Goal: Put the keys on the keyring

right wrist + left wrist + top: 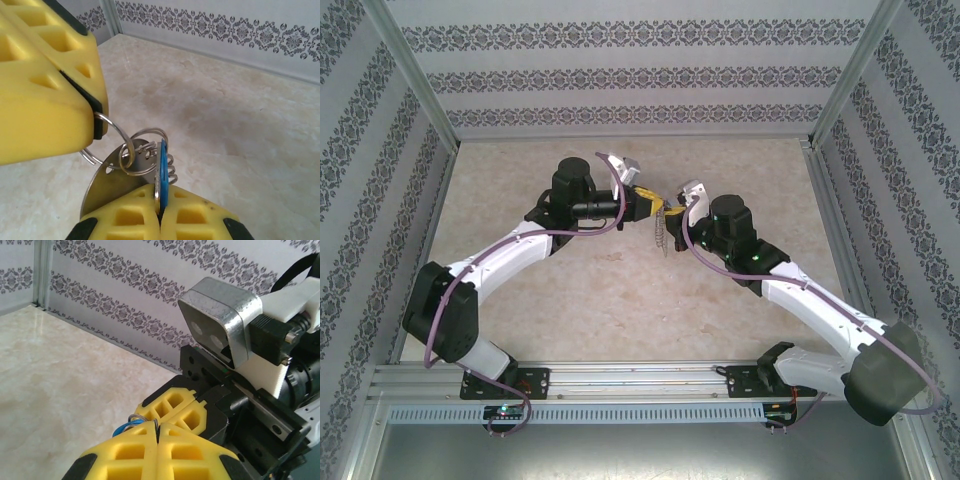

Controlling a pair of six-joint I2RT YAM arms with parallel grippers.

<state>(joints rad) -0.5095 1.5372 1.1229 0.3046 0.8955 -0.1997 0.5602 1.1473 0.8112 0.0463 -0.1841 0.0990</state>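
Note:
Both grippers meet tip to tip above the middle of the table. My right gripper (160, 201) is shut on the key (161, 170), whose blue head stands edge-on between the yellow fingers. My left gripper (94, 119) is shut on a thin grey wire loop of the keyring (111, 134). More wire loops, a coiled wiry edge and a flat metal plate (102, 187) hang between the two. In the left wrist view my left gripper (158, 427) pinches the wire, with the blue key (121, 429) beside it and my right gripper (186, 407) opposite. From above, the keyring (663, 238) dangles under the left gripper (654, 207) and the right gripper (676, 211).
The beige marble-look table (620, 310) lies below the raised grippers. Patterned walls (630, 75) with metal posts close in the back and both sides. A metal rail (640, 380) carries the arm bases along the near edge.

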